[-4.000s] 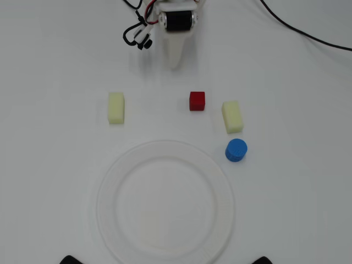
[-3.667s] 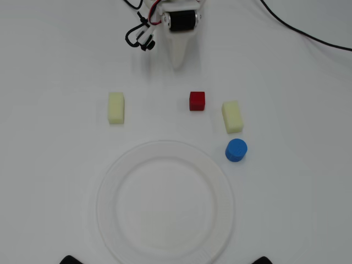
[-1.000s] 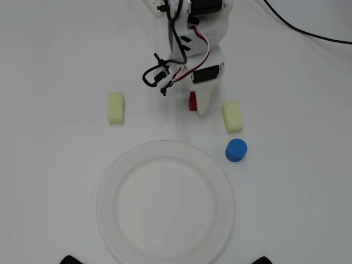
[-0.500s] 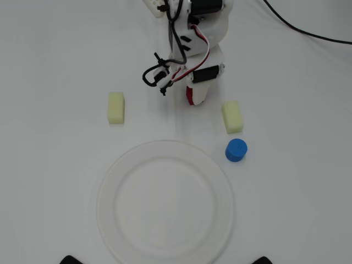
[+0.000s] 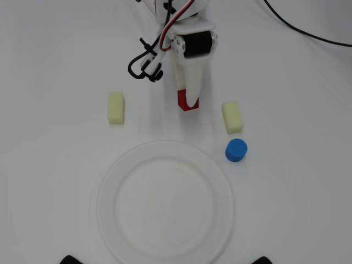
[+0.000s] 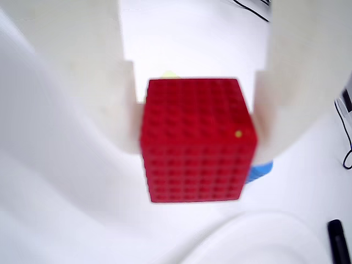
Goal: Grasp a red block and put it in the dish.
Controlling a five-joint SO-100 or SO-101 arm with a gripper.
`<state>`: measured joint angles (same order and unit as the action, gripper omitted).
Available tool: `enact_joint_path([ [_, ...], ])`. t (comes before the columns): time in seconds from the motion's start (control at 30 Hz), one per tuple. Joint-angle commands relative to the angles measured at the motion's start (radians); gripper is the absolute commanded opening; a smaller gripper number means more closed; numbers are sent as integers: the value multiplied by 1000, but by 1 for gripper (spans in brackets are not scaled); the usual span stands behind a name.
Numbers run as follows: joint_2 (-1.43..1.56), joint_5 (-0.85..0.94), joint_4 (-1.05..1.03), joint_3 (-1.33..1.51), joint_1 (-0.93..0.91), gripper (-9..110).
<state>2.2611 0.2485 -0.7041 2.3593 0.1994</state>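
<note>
The red block sits above the white dish in the overhead view, partly hidden under my white gripper. In the wrist view the red block fills the centre between the two white fingers, and both fingers press against its sides. My gripper is shut on it. I cannot tell whether the block rests on the table or is lifted. The dish rim shows at the bottom of the wrist view.
Two pale yellow blocks lie left and right of the gripper. A blue cylinder stands by the dish's upper right rim and peeks out behind the block in the wrist view. A black cable crosses the top right.
</note>
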Motion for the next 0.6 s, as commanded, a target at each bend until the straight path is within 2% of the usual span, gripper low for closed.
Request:
enact_joint_path([
  [0.0,71,71,130,25,-23,0],
  [0.2,-117,81,184,-115,-43,0],
  [0.57,-670,52,135,-643,-74,0],
])
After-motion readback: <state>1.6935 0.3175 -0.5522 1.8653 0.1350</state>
